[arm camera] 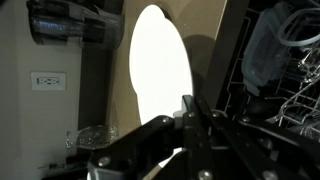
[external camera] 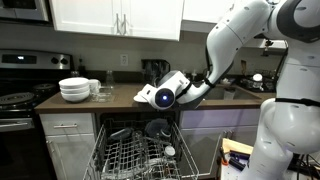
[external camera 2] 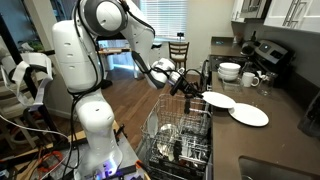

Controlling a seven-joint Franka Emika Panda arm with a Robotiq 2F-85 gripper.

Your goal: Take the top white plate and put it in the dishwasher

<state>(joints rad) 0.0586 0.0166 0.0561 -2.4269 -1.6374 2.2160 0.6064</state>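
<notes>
Pincer (arm camera: 192, 108) clamped on plate (arm camera: 160, 65) rim. Plate at worktop (external camera 2: 285, 125) edge, beside second plate (external camera 2: 249, 115). Dishwasher (external camera 2: 175, 135) open below, racks part loaded.

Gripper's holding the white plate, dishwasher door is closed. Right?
Not quite. The gripper does hold the top white plate, but the dishwasher is open, not closed, with its rack pulled out. Both exterior views show it.
</notes>
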